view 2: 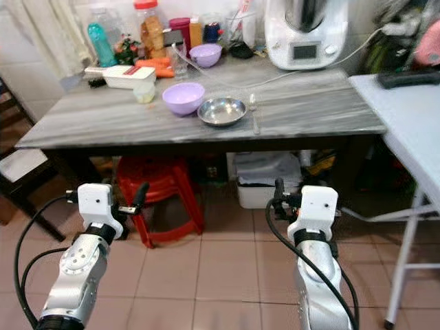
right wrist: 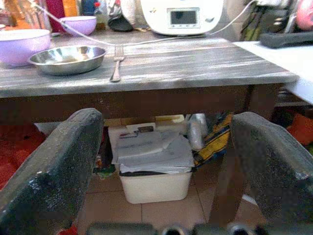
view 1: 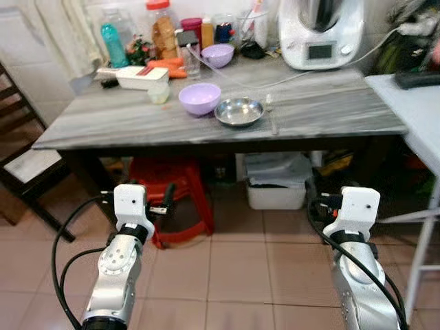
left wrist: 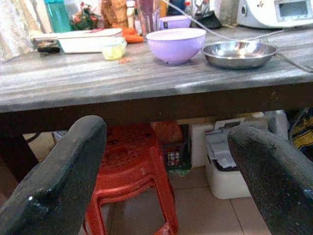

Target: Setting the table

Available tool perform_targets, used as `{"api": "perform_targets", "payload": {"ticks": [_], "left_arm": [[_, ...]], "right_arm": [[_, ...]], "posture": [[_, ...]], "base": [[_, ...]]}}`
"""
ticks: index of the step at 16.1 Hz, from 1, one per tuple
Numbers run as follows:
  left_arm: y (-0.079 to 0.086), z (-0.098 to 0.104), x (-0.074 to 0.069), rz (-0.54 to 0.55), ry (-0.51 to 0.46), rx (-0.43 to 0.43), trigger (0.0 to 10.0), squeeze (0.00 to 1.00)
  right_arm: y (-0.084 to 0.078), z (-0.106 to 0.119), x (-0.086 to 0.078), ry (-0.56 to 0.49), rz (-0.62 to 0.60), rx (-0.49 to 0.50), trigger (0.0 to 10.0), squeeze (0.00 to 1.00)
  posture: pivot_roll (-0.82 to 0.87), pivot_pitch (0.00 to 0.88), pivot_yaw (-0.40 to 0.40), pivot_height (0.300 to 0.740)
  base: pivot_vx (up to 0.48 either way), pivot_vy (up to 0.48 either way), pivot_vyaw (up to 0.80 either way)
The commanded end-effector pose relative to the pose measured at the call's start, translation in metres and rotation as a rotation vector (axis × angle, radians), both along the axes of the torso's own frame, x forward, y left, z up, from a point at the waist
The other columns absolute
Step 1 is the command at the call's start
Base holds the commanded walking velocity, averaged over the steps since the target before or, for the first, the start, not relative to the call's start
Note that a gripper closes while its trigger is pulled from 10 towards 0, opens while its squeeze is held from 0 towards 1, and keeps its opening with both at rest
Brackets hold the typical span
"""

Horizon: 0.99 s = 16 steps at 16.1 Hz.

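Steel dish [view 1: 238,111] beside purple bowl [view 1: 199,98]; no legible writing.

Under the tabletop, lower left of centre, sits a red plastic stool [view 1: 172,199], and just to its right a white lidded bin [view 1: 276,182] with papers on top. At the top right edge stands a white kitchen machine [view 1: 320,31] with a small display, its cable [view 1: 295,75] trailing leftward. Upper left, a teal bottle [view 1: 114,45], a red-capped jar [view 1: 162,29] of snacks beside it, carrots [view 1: 172,67] just below. A dark wooden chair [view 1: 24,161] hugs the left edge, and a white side table [view 1: 412,117] fills the right
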<state>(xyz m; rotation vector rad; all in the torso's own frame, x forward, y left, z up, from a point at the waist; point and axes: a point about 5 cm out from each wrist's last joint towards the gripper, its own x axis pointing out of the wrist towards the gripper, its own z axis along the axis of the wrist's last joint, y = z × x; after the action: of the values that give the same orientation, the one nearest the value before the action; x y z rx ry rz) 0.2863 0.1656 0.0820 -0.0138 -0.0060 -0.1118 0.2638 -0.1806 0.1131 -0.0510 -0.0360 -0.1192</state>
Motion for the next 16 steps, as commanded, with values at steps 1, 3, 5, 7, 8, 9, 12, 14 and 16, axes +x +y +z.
{"api": "perform_targets", "payload": {"ticks": [1,3,5,7,8,9,12,14,16], "left_arm": [[0.0026,0.0036,0.0009,-0.002,-0.006,-0.006,10.0,0.00],[0.0019,0.0032,0.0005,-0.013,-0.002,-0.010,10.0,0.00],[0.0020,0.0030,0.0003,-0.016,0.000,-0.014,10.0,0.00],[0.0019,0.0030,0.0001,-0.017,0.001,-0.019,10.0,0.00],[0.0017,0.0029,-0.0001,-0.019,0.002,-0.021,10.0,0.00],[0.0014,0.0027,-0.0003,-0.021,0.004,-0.024,10.0,0.00],[0.0002,0.0023,-0.0005,-0.024,0.006,-0.029,10.0,0.00],[0.0002,0.0020,-0.0003,-0.025,0.007,-0.031,10.0,0.00],[0.0008,0.0024,0.0000,-0.013,0.004,-0.052,10.0,0.00]], "right_arm": [[0.0040,0.0011,0.0017,-0.001,0.019,0.006,10.0,0.00],[0.0038,0.0003,0.0016,0.003,0.019,0.008,10.0,0.00],[0.0034,0.0002,0.0015,0.005,0.019,0.012,10.0,0.00],[0.0040,-0.0004,0.0011,0.007,0.022,0.013,10.0,0.00],[0.0044,-0.0005,0.0008,0.007,0.024,0.014,10.0,0.00],[0.0044,-0.0006,0.0006,0.008,0.025,0.015,10.0,0.00],[0.0032,-0.0008,0.0002,0.009,0.027,0.017,10.0,0.00],[0.0028,-0.0007,-0.0001,0.009,0.030,0.020,10.0,0.00],[0.0023,-0.0009,-0.0005,0.011,0.034,0.020,10.0,0.00]], "posture": [[-0.11,0.000,0.097,0.740],[-0.11,0.000,0.098,0.740],[-0.11,0.000,0.097,0.740],[-0.11,0.000,0.097,0.740],[-0.11,0.000,0.096,0.740],[-0.11,0.000,0.097,0.740],[-0.12,0.000,0.094,0.740],[-0.12,0.000,0.092,0.740],[-0.12,0.000,0.088,0.740]], "base": [[0.000,-0.285,0.00],[0.000,-0.298,0.00],[0.000,-0.300,0.00],[0.000,-0.304,-0.44],[0.000,-0.304,-0.49],[0.000,-0.300,0.00],[0.000,-0.304,0.00],[0.000,-0.306,0.00],[0.000,0.000,0.00]]}}
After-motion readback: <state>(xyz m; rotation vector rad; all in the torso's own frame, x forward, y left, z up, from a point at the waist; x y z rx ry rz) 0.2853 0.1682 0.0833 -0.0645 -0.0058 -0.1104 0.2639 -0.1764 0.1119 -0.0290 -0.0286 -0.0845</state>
